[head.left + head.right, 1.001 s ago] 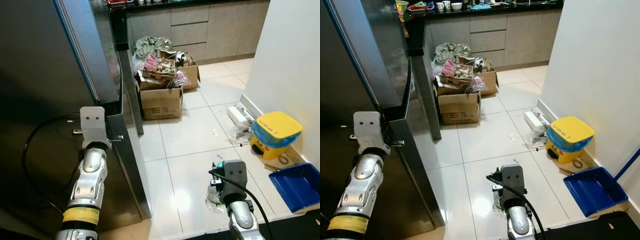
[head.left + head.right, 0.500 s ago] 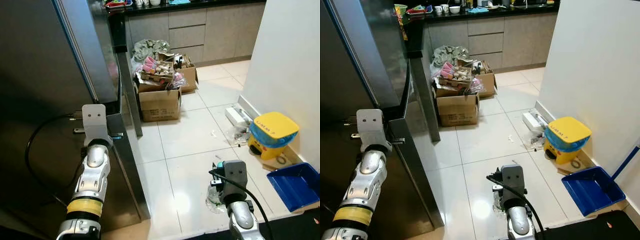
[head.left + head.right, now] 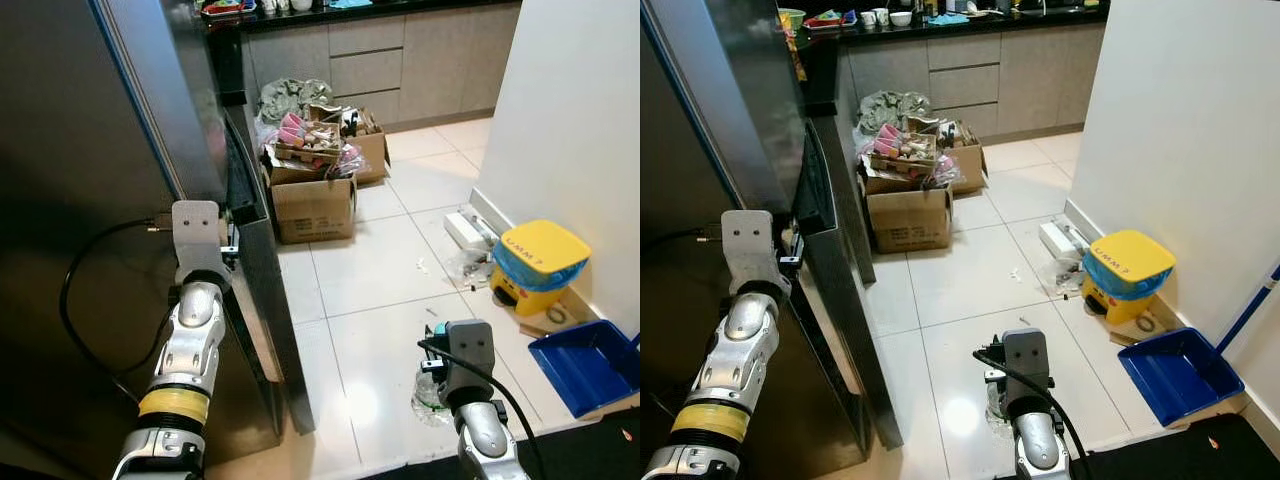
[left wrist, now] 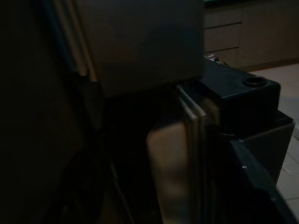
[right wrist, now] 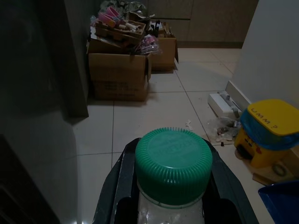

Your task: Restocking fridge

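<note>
At far left stands the dark fridge [image 3: 80,200], its lower door [image 3: 262,290] swung a little way out so that its leading edge juts over the white tiled floor [image 3: 370,270] and a narrow gap shows along the door's opening side. The left gripper [image 3: 222,252] is raised against the top corner of that door, right at the seam below the upper door; whether its jaws are open or closed on the edge cannot be told, and the left wrist view is too dark to settle it. A black cable [image 3: 85,300] loops from the wrist across the fridge front.

Beyond the door edge, a cardboard box [image 3: 318,205] heaped with packets sits on the floor just beside the fridge's far corner, with a second box behind it, near the grey cabinet drawers [image 3: 370,60] under a dark tabletop [image 3: 300,8].

The middle floor is open tile, with small scraps of litter. Low in the foreground the right gripper [image 5: 170,186] has its jaws closed around a clear bottle with a green ribbed cap [image 5: 173,163], held upright, well apart from the fridge.

Along the white wall [image 3: 570,120] on the right lie a flat white pack, a yellow and blue bin [image 3: 540,268] and a blue dustpan [image 3: 592,365].
</note>
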### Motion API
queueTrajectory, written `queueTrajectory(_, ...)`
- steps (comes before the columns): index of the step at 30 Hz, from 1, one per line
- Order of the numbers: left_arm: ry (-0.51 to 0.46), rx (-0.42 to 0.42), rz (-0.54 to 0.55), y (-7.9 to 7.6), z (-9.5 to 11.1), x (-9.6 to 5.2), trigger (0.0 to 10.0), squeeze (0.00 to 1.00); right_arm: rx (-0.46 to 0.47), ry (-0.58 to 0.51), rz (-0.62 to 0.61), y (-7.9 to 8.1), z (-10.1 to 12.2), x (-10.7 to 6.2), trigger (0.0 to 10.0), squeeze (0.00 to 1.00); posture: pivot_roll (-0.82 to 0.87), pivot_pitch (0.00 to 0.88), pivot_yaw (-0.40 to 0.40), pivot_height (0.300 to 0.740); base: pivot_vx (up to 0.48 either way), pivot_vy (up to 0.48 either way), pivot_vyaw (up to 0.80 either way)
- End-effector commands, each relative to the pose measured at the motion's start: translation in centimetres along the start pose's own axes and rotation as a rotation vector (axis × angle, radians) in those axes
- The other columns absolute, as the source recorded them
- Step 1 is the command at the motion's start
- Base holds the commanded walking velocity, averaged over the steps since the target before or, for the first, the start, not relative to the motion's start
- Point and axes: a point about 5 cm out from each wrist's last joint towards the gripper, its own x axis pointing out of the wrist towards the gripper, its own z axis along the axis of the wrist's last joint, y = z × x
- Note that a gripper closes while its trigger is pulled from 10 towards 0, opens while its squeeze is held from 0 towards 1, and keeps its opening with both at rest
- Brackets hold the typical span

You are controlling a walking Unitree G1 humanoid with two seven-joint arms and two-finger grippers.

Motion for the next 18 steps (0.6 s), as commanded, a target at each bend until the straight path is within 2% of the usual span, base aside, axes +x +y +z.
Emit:
queueTrajectory(1, 0.067, -0.02, -0.03, -1.1, -0.8, 0.1, 10.0, 1.0, 0.004, -0.009, 0.008, 0.3, 0.0, -0.1, 10.0, 0.0, -0.1, 0.068, 0.073, 0.721, 0.0, 0.0, 0.0)
queueTrajectory(3, 0.077, -0.022, -0.036, -1.4, -0.8, 0.2, 10.0, 1.0, 0.004, -0.009, 0.008, 0.3, 0.0, -0.1, 10.0, 0.0, -0.1, 0.068, 0.073, 0.721, 0.0, 0.0, 0.0)
queueTrajectory(4, 0.094, -0.025, -0.066, -2.5, -0.9, 0.4, 10.0, 0.0, 0.003, -0.01, 0.009, 0.3, 0.0, 0.0, 10.0, 0.0, -0.1, 0.066, 0.071, 0.721, 0.0, 0.0, 0.0)
queueTrajectory(5, 0.094, -0.025, -0.066, -2.5, -0.9, 0.4, 10.0, 0.0, 0.003, -0.01, 0.009, 0.3, 0.0, 0.0, 10.0, 0.0, -0.1, 0.066, 0.071, 0.721, 0.0, 0.0, 0.0)
queueTrajectory(6, 0.109, -0.05, -0.153, -5.3, -0.9, 0.5, 10.0, 0.0, 0.002, -0.012, 0.011, 0.3, 0.1, 0.1, 10.0, 0.0, -0.1, 0.066, 0.071, 0.721, 0.0, 0.0, 0.0)
queueTrajectory(7, 0.109, -0.05, -0.153, -5.3, -0.9, 0.5, 10.0, 0.0, 0.002, -0.012, 0.011, 0.3, 0.1, 0.1, 10.0, 0.0, -0.1, 0.066, 0.071, 0.721, 0.0, 0.0, 0.0)
queueTrajectory(9, 0.121, -0.079, -0.27, -8.6, -0.6, 0.4, 10.0, 0.0, 0.002, -0.016, 0.013, 0.4, 0.2, 0.2, 10.0, 0.0, -0.11, 0.068, 0.072, 0.721, 0.0, 0.0, 0.0)
queueTrajectory(10, 0.13, -0.092, -0.311, -9.7, -0.5, 0.2, 10.0, 0.0, 0.002, -0.017, 0.011, 0.4, 0.3, 0.2, 10.0, 0.0, -0.11, 0.072, 0.074, 0.721, 0.0, 0.0, 0.0)
queueTrajectory(12, 0.139, -0.103, -0.353, -10.9, -0.4, 0.0, 10.0, 0.0, 0.003, -0.018, 0.01, 0.3, 0.3, 0.1, 10.0, 0.0, -0.11, 0.072, 0.074, 0.721, 0.0, 0.0, 0.0)
queueTrajectory(13, 0.139, -0.103, -0.353, -10.9, -0.4, 0.0, 10.0, 0.0, 0.003, -0.018, 0.01, 0.3, 0.3, 0.1, 10.0, 0.0, -0.11, 0.072, 0.074, 0.721, 0.0, 0.0, 0.0)
queueTrajectory(16, 0.15, -0.177, -0.539, -15.5, 1.0, -0.8, 10.0, 0.0, 0.0, -0.012, 0.005, 0.2, 0.1, -0.2, 10.0, 0.0, -0.12, 0.082, 0.079, 0.721, 0.0, 0.0, 0.0)
queueTrajectory(17, 0.15, -0.177, -0.539, -15.5, 1.0, -0.8, 10.0, 0.0, 0.0, -0.012, 0.005, 0.2, 0.1, -0.2, 10.0, 0.0, -0.12, 0.082, 0.079, 0.721, 0.0, 0.0, 0.0)
queueTrajectory(18, 0.157, -0.212, -0.607, -17.1, 1.6, -1.2, 10.0, 0.0, -0.001, -0.01, 0.005, 0.2, 0.0, -0.3, 10.0, 0.0, -0.12, 0.083, 0.08, 0.721, 0.0, 0.0, 0.0)
